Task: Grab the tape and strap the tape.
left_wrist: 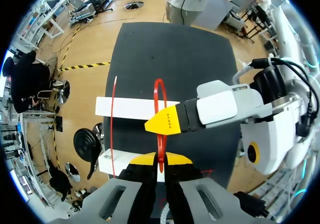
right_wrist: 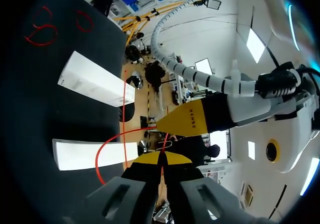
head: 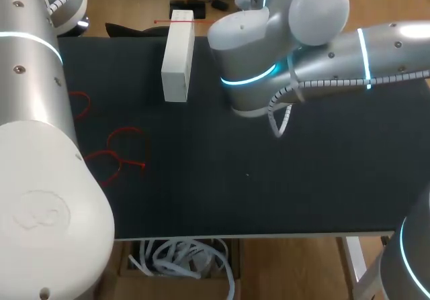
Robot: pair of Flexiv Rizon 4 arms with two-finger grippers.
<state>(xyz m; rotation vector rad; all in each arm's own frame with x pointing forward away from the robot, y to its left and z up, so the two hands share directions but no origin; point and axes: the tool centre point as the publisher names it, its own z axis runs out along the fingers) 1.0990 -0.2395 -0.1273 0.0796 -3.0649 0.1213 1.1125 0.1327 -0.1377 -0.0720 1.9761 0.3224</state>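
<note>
Head view: a matte black tabletop (head: 269, 192) carries a white rectangular block (head: 178, 58) at its far edge. The thin red plastic strap (head: 176, 21) shows above the block, and spare red loops (head: 124, 149) lie near the left edge.

Left wrist view: the left gripper (left_wrist: 160, 160) pinches the strap's loop.

Right wrist view: the right gripper (right_wrist: 161, 159), fingers pressed together, pinches the strap too.

The strap looks light, springy and slick, best held near its ends. The grippers crowd each other.
</note>
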